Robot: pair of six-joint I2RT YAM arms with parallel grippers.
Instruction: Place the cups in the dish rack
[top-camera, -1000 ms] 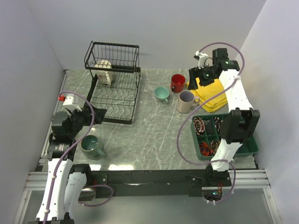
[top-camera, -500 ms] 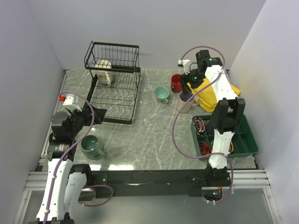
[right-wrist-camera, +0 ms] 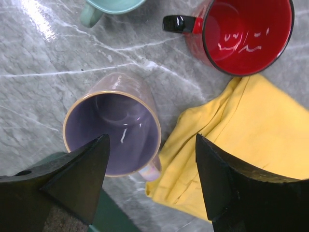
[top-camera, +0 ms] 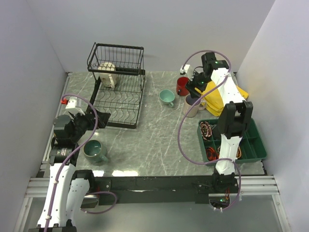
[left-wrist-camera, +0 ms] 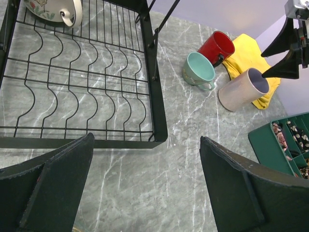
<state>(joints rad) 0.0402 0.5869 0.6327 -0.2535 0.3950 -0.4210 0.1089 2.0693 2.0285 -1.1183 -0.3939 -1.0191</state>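
Colours on my feed:

- Tabletop: grey-green marble with white veining.
- Dish rack: all black wire.
- Cream mug, 11 o'clock in the left wrist view: small reddish and green print.
- Red mug: glossy red inside, dark rim, black handle.
- Beige mug: pinkish beige outside, lilac inside, tan rim.
- Teal mug: pale mint.
- Grey-green mug, 8 o'clock in the top view: dull sage.
- Cloth: plain yellow.
- Compartment tray, 4 o'clock: dark green, with red, black and white bits inside.
- Cables: purple.
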